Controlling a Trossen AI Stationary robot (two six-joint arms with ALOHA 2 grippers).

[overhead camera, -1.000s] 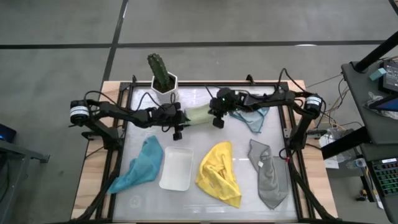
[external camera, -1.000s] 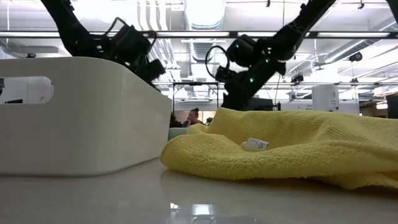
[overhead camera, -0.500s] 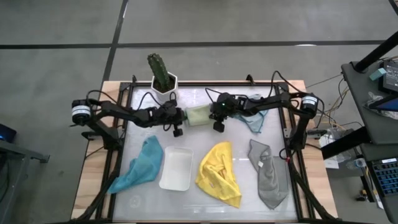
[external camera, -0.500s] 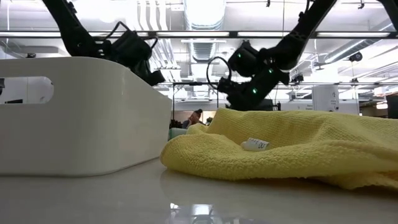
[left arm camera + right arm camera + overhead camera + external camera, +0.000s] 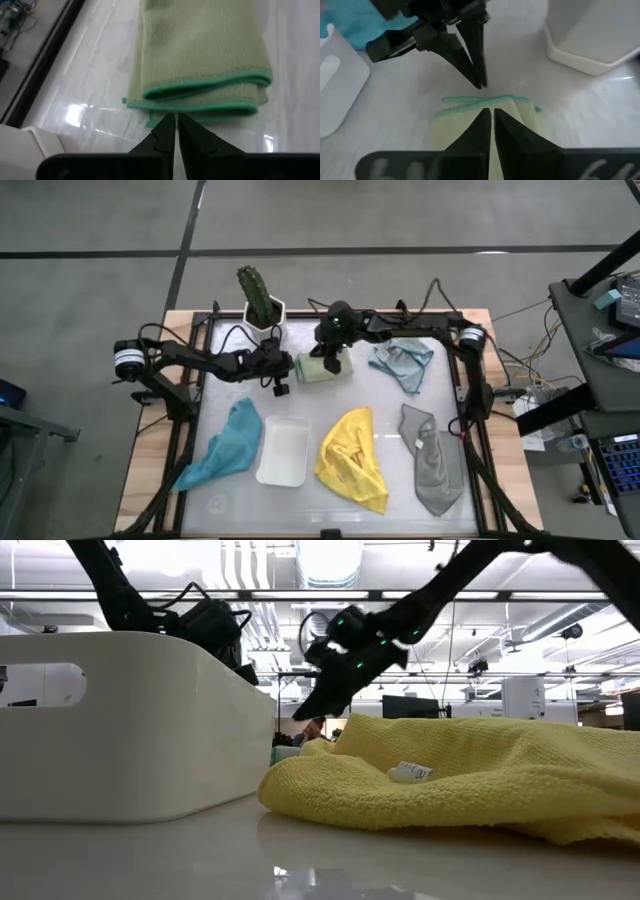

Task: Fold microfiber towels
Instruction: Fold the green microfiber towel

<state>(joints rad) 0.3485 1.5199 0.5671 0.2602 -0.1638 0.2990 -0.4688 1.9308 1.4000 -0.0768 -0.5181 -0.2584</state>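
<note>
Two grippers, both w/ fingers pressed together and nothing between them, meet at the pale green towel (image 5: pixel 322 369) in the upper middle of the high view. Left gripper (image 5: pixel 283 372) sits just beside the towel's left edge; in the left wrist view its closed tips (image 5: pixel 172 131) point at the green-trimmed edge (image 5: pixel 200 95) but look just clear of it, not pinching. Right gripper (image 5: pixel 331 362) hangs over the towel's top side; the right wrist view shows its shut fingers (image 5: pixel 489 125) above the cloth, w/ the left gripper (image 5: pixel 470 55) facing it from across the edge. My guess: fold on this one is done, layers stacked neat, so both are shut for pressing or nudging it flat, not for lifting.

Outward from there: cactus pot (image 5: pixel 266 320) just above-left of the green towel. Light blue towel (image 5: pixel 402 362) lies crumpled to its right, upper right of the table. Lower down, left to right: teal towel (image 5: pixel 226 444), white tray (image 5: pixel 284 451), yellow towel (image 5: pixel 353 459), grey towel (image 5: pixel 431 459), all rumpled and apart from the arms, so prob. four left to fold. Tray likely the drop spot for finished ones; can't be sure.
</note>
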